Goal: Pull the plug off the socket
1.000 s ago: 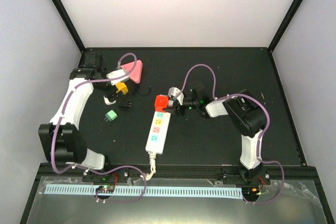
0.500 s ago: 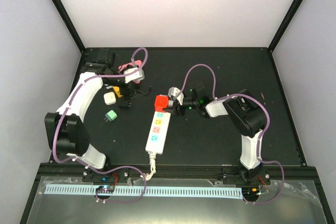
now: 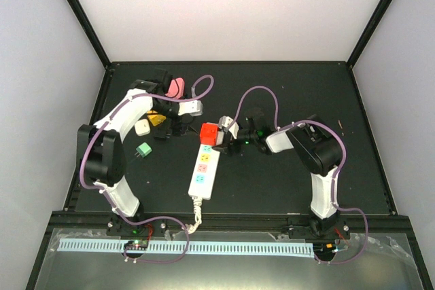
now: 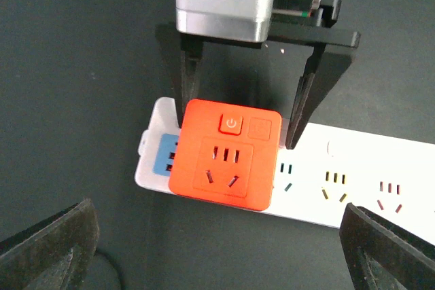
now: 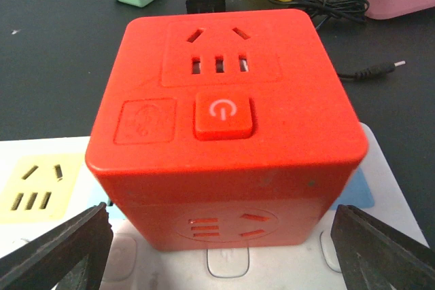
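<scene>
Shift since a second ago: swung in from the far-left corner to hang over the plug [image 3: 210, 132], for the left tool [image 4: 217, 252]; spread wider around that plug, for the right tool [image 5: 217, 252]; no shift in plug or socket [image 3: 202, 171].
Step in hand: apparently a re-grip before the pull; plug not yet off.
Plug: red cube, seated on the farthest outlet.
Socket: lying lengthwise mid-bench [image 3: 285, 181], cord end toward the near edge.
Right tool: spread wide, straddling the cube low down, one finger on each side, holding nothing; contact at the cube's corner impossible to tell.
Left tool: spread fully, above the plug, empty, touching nothing.
Next move, as a judgement: closing squarely on two opposite faces, then lifting straight off; probably pinning the strip down too, to stop it rising.
</scene>
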